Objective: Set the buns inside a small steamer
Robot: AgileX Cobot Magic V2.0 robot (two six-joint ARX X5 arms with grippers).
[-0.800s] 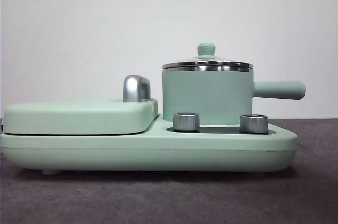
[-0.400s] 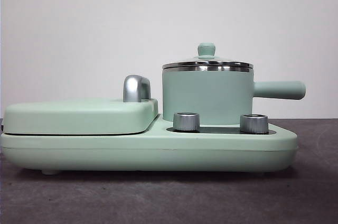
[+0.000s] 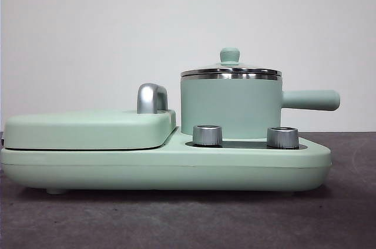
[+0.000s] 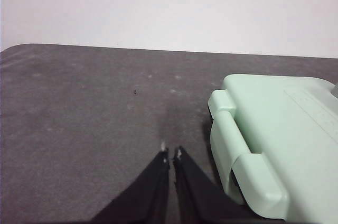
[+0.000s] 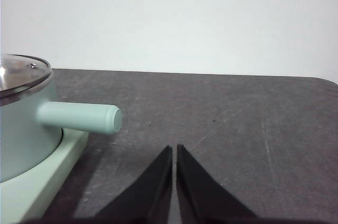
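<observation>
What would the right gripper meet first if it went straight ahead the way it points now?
Probably nothing: ahead of the right gripper lies only bare table. The steamer's handle sits off to one side, though depth is unclear.

The lid (image 3: pixel 231 68) closes the small steamer (image 3: pixel 230 108) from above, with open air over it. Its side handle (image 5: pixel 79 117) juts out above bare grey surface (image 5: pixel 222 129). Beside the flat cover (image 4: pixel 274 129), the surface lies open.

No change found across front views. Steamer (image 3: pixel 230 107), lid (image 3: pixel 230 68), griddle cover (image 3: pixel 88 130) hold same positions. No arm has entered front view. No displacement recorded.
</observation>
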